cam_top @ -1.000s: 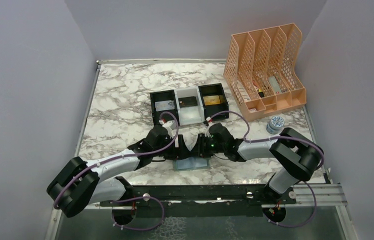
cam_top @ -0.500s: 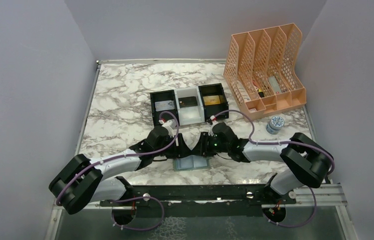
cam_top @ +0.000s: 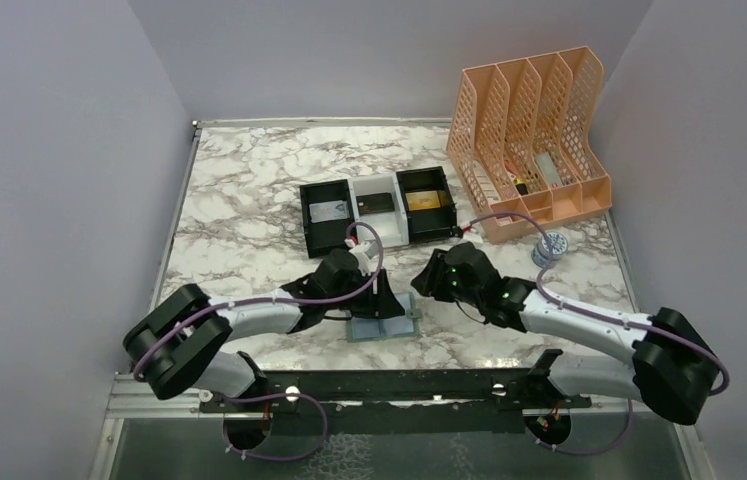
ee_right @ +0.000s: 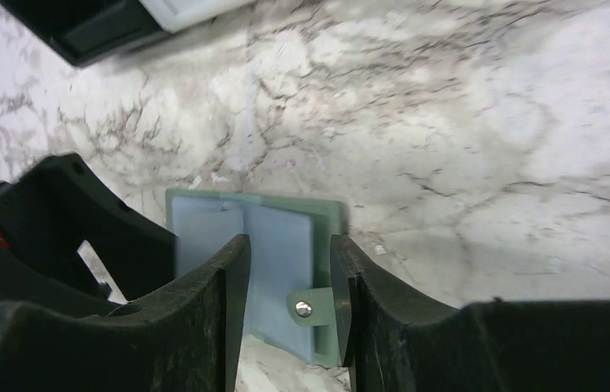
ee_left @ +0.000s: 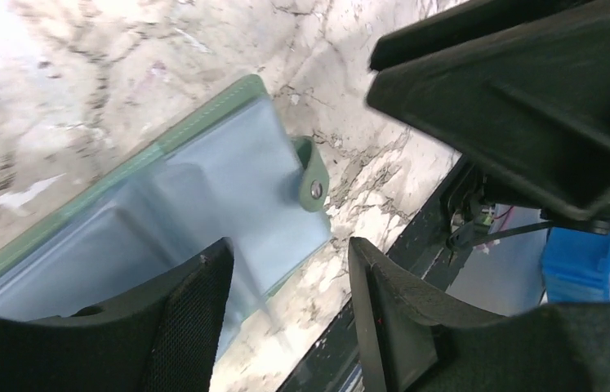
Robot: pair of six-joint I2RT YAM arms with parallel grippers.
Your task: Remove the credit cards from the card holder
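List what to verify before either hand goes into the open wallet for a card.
1. Card holder lying open, inside facing up: ok.
2. Left hand open and over the pale pockets: ok.
3. Right hand open and holding nothing: ok.
4. A card showing in a pocket to aim at: cannot tell; only pale lining is visible in both wrist views.
5. One hand pressing the holder down so it will not slide: cannot tell; contact is not visible.
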